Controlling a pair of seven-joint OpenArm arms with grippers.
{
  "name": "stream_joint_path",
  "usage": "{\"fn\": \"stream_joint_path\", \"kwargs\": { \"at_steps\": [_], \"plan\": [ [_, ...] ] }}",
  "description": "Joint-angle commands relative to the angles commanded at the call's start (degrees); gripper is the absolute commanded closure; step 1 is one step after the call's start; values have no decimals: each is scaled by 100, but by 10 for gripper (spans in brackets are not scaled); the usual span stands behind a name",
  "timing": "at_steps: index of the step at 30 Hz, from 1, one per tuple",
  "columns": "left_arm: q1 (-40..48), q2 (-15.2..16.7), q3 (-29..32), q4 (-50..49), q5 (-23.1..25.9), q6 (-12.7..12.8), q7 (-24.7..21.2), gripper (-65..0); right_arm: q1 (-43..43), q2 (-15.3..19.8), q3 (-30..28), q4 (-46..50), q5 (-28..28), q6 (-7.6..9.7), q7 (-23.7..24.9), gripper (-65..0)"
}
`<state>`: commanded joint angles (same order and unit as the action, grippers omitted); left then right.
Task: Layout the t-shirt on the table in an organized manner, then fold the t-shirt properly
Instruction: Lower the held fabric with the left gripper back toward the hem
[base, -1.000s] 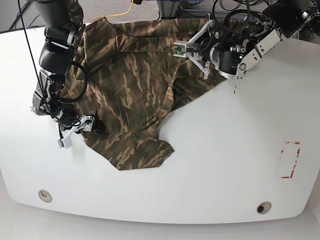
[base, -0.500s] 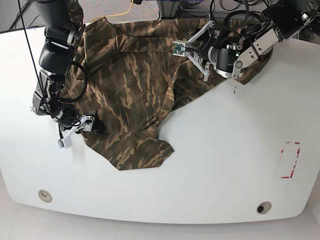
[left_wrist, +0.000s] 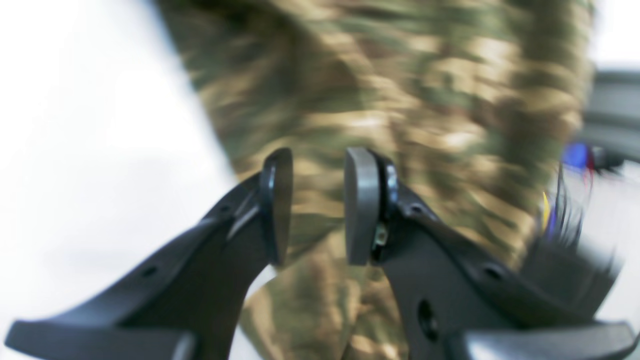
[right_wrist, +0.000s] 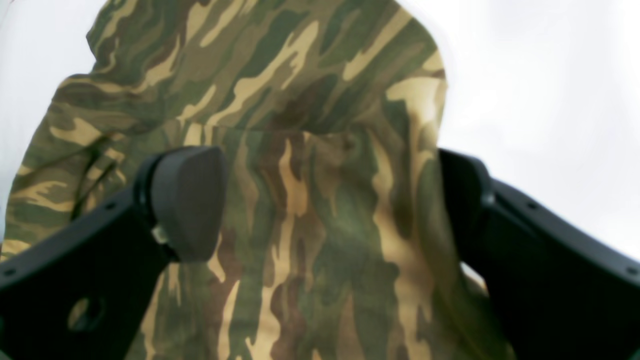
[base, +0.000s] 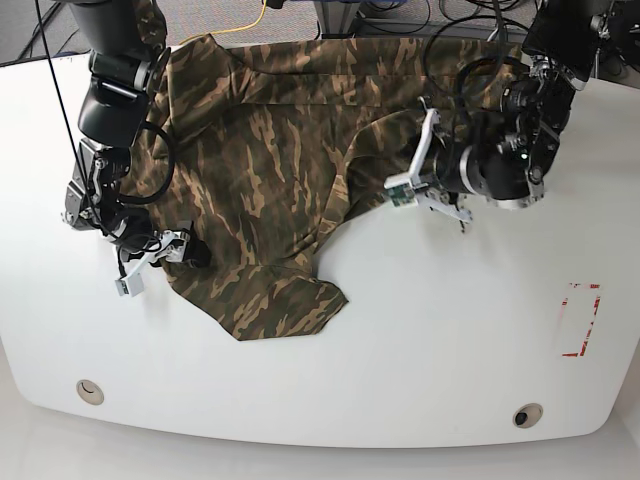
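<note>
Spread unevenly, the t-shirt (base: 260, 170) lies across the far left part of the white tabletop (base: 430, 330), its camouflage cloth rumpled, with one corner reaching toward the near edge and its far edge running along the back of the tabletop.

On the base view's right, the left claw (base: 412, 188) sits low at the shirt's right edge, where the cloth meets bare tabletop. Its wrist view is blurred, yet shows the two dark fingers (left_wrist: 277, 200) standing apart with a narrow gap and nothing pinched between them; camouflage cloth lies beyond.

On the base view's left, the right claw (base: 160, 250) rests at the shirt's left edge. Its wrist view shows the jaws spread wide, one pad (right_wrist: 187, 200) in plain sight, with a raised fold of cloth filling the space between them. Whether either pad presses the cloth cannot be told.
</note>
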<state>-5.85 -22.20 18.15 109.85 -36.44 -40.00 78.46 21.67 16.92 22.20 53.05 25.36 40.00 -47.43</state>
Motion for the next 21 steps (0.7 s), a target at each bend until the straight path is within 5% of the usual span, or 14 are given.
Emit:
{"fn": "stream_joint_path", "kwargs": {
  "at_steps": [13, 21],
  "plan": [
    [-88, 229, -26, -1011, 0, 0, -9, -169, 0, -79, 0, 0, 0, 0, 18, -583],
    [-220, 255, -9, -1336, 0, 0, -105, -276, 0, -141, 0, 0, 0, 0, 18, -583]
  ]
}}
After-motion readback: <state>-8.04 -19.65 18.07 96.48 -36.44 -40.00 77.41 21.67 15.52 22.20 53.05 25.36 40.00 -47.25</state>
